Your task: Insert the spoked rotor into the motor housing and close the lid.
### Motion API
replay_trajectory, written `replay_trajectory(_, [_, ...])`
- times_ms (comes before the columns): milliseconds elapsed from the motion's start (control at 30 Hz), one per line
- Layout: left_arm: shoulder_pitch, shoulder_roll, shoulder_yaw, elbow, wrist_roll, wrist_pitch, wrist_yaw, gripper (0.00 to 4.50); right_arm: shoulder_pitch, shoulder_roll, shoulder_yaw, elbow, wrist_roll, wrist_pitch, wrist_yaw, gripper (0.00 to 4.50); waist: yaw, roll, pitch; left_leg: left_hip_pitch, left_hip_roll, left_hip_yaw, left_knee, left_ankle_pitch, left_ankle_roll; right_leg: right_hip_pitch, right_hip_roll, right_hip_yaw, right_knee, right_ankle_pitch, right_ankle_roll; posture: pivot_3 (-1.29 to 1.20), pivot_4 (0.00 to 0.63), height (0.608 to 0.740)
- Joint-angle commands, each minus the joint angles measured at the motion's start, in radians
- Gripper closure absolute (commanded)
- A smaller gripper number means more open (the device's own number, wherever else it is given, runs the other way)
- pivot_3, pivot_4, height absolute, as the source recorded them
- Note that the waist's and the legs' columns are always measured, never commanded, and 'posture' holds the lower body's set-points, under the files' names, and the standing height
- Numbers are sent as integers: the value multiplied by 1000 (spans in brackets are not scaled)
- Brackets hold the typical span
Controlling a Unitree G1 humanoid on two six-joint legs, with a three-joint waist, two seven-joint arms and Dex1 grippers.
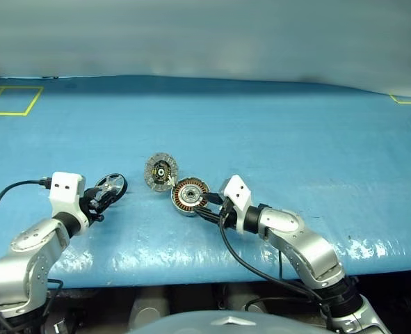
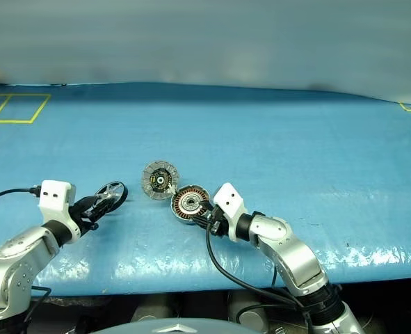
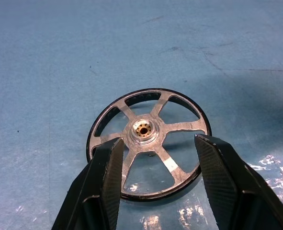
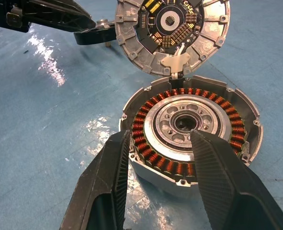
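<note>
The spoked rotor (image 3: 143,129), a dark-rimmed wheel with silver spokes, lies on the blue table at the left (image 1: 111,184). My left gripper (image 3: 159,141) is open, its fingers standing over the rotor's near half without clamping it. At the centre, the motor housing (image 4: 194,124) shows its ring of copper windings around a silver core (image 1: 190,195). The lid (image 4: 172,33) is swung open behind the housing, inner face up, joined to it at the edge (image 1: 161,171). My right gripper (image 4: 159,136) is open, its fingertips at the housing's near rim (image 1: 208,203).
The blue table cover (image 1: 295,139) stretches wide behind and to the right. Yellow tape lines (image 1: 10,101) mark the far left corner. The table's front edge (image 1: 191,271) runs just below both arms. Black cables (image 1: 3,198) trail from each wrist.
</note>
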Motion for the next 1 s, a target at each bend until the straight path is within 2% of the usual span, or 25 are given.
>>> replay_trajectory(33, [-7, -1, 24, 5, -15, -14, 7, 1953, -6, 6, -11, -33, 4, -1, -1, 2384, 0, 0, 0, 0, 0, 0, 0, 0, 0, 0, 0, 0, 0, 0, 0, 0, 150, 740])
replay_trajectory(367, [-13, 14, 30, 39, -12, -30, 26, 1953, -6, 7, -9, -35, 5, 1, -1, 2384, 0, 0, 0, 0, 0, 0, 0, 0, 0, 0, 0, 0, 0, 0, 0, 0, 150, 740])
replay_trajectory(1000, [-74, 111, -103, 167, 12, -7, -55, 1953, 2, 16, -10, -39, 3, 3, -15, 2384, 1, 0, 0, 0, 0, 0, 0, 0, 0, 0, 0, 0, 0, 0, 0, 0, 150, 740])
